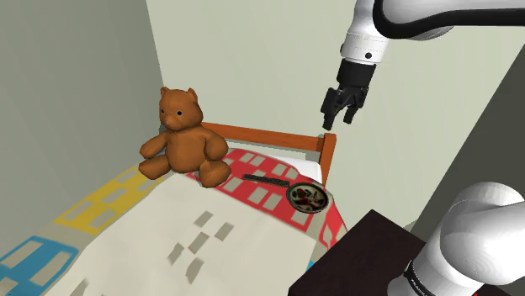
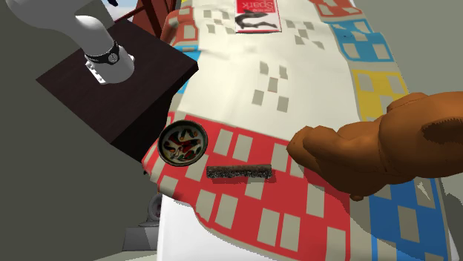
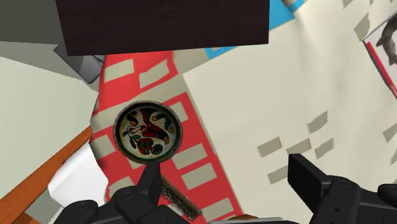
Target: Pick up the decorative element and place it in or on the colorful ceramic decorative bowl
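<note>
Nothing done yet. Strip (image 1: 267, 180) lies on bed (image 1: 160, 223) at frame centre, near bowl (image 1: 307, 198). Tool (image 1: 337, 120) upper right, well above, fingers apart, empty. Grasp and placing remain.

Bed (image 1: 271, 137) with a patchwork quilt (image 1: 160, 227): painted bowl (image 1: 307, 198) sits on the red patches, a dark strip (image 1: 266, 180) lies just beside the bowl, a brown teddy bear (image 1: 183, 139) beyond that strip, a magazine (image 2: 258, 15) well away from the bowl
</note>
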